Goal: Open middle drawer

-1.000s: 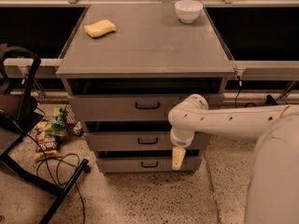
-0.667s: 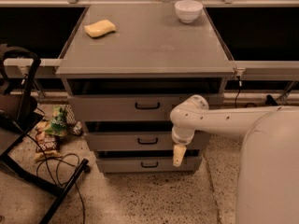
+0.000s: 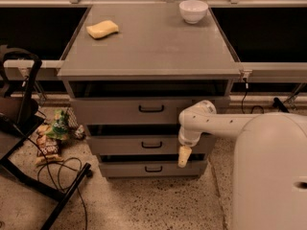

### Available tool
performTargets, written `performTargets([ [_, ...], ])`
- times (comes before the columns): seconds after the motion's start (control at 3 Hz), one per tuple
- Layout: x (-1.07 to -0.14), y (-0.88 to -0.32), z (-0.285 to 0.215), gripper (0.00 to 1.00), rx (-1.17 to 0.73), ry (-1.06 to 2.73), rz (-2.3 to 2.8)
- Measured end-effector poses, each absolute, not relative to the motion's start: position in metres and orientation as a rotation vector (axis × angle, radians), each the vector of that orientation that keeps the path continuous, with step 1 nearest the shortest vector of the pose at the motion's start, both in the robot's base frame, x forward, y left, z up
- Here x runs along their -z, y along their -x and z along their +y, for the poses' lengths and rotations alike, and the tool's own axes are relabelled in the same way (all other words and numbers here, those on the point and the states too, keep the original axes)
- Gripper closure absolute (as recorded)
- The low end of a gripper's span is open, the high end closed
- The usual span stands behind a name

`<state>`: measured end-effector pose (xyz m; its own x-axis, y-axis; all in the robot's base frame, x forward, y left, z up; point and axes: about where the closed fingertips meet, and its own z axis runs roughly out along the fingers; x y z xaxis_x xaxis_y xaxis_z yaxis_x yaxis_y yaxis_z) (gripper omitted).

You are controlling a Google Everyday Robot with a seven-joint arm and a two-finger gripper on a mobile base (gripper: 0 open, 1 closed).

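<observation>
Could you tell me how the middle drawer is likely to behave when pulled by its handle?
The middle drawer looks like rigid metal, so it should probably slide out without flexing. Its small loop handle sits centred, so a pull there likely won't skew it. The hand hangs near the drawer's right end.

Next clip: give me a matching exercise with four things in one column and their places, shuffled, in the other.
Things:
1. sponge
2. bowl
3. pincer
4. snack bags

Places:
A. on the floor, left of the cabinet
B. back right of the cabinet top
C. hanging in front of the right end of the middle drawer
D. left part of the cabinet top

Pairs: 1-D, 2-B, 3-C, 4-A
</observation>
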<state>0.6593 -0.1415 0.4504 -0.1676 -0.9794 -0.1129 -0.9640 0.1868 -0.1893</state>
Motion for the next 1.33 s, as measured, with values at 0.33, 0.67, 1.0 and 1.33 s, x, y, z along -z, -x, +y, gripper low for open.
performTargets([
  [0.33,-0.426,-0.639,-0.161,0.26,0.03,1.82,2.303],
  [0.67,-0.427,-0.635,-0.166,0.5,0.022,1.811,2.314],
  [1.0,-0.434,-0.635,-0.166,0.72,0.022,1.811,2.314],
  [1.33,-0.442,-0.635,-0.166,1.0,0.022,1.811,2.314],
])
